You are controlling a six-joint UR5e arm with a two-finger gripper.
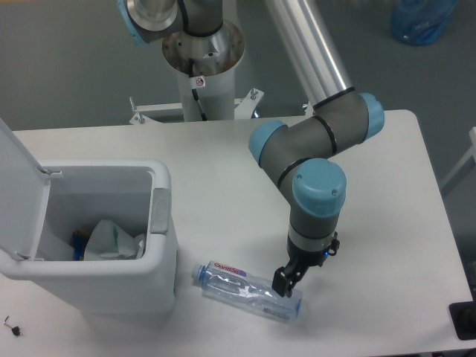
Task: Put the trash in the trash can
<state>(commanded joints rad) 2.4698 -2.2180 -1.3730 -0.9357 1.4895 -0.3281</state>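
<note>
There is only the one fixed view, looking down on the desk (pixel 223 171) from above and in front.

The bin (pixel 93 245) stands at about 9 o'clock on the desk with its flip lid (pixel 18 193) swung up and back, which leaves the mouth open from above so things can be dropped straight in. Inside it, toward the near right corner, lies the crumpled wrapper (pixel 111 239) with its green mark showing; that half of the task looks done.

The bottle (pixel 247 291) lies on its side at about 6 o'clock, just beside the bin's right wall but not touching it. Its blue cap (pixel 197 273) points to 10 o'clock and the red-and-white label sits just behind the cap; the clear body runs off toward 4 o'clock.

The arm reaches in from 12 o'clock and bends down so the wrist hangs over the bottle's far end. The gripper (pixel 286 281) points down at the base end of the bottle, apparently set across its width, which would suit a pinch on the crushed, flatter body. The jaws look dark and wide open above the plastic; they are not yet pressing on it. The bottle lies flat on the desk, so the lift has not begun.
</note>
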